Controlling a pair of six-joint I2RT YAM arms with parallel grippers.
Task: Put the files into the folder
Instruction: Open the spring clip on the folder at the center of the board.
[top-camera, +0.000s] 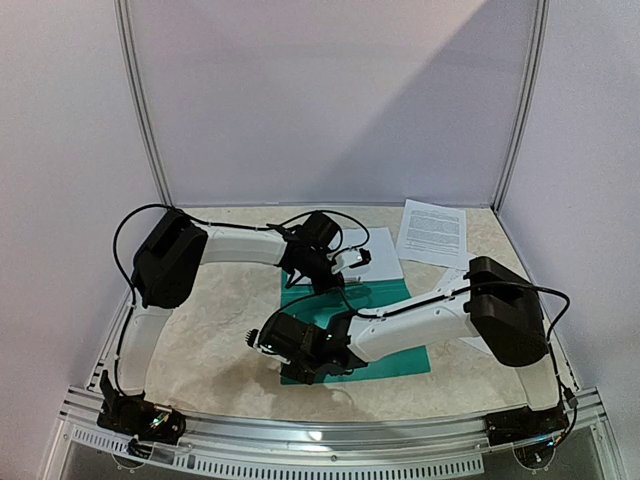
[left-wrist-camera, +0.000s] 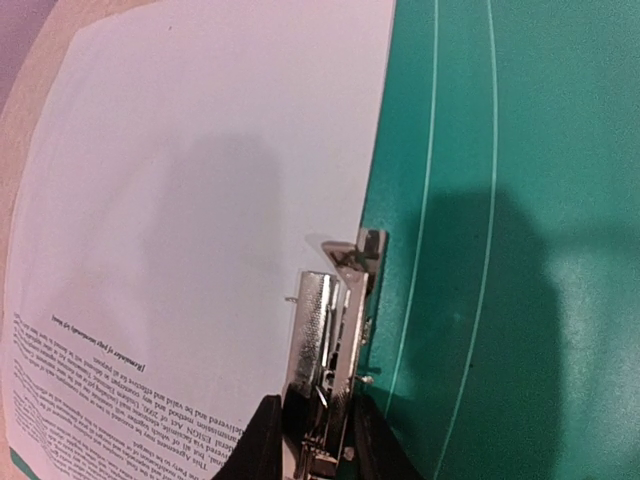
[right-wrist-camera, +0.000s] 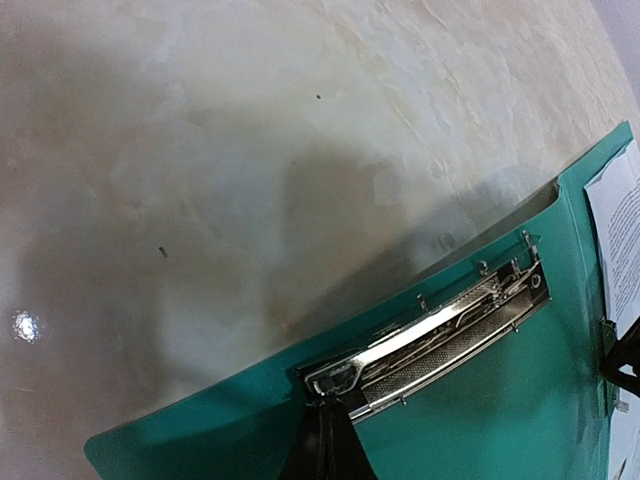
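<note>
The teal folder (top-camera: 392, 362) lies open in the middle of the table. One of the files (left-wrist-camera: 200, 200), a white printed sheet, rests on its far half (top-camera: 380, 250). My left gripper (left-wrist-camera: 318, 432) is shut on a metal clip (left-wrist-camera: 325, 320) at that sheet's edge, next to the teal cover (left-wrist-camera: 520, 250). At the folder's near left edge (right-wrist-camera: 200, 420), my right gripper (right-wrist-camera: 330, 412) is shut, its tips touching the end of a long metal clip (right-wrist-camera: 440, 335). In the top view the left gripper (top-camera: 335, 262) is over the folder's middle and the right gripper (top-camera: 268, 342) is low at the left edge.
Another printed sheet (top-camera: 433, 232) lies at the back right near the wall. The beige marbled table (right-wrist-camera: 250, 150) is bare left of the folder. White booth walls enclose the back and sides. Both arms cross over the folder.
</note>
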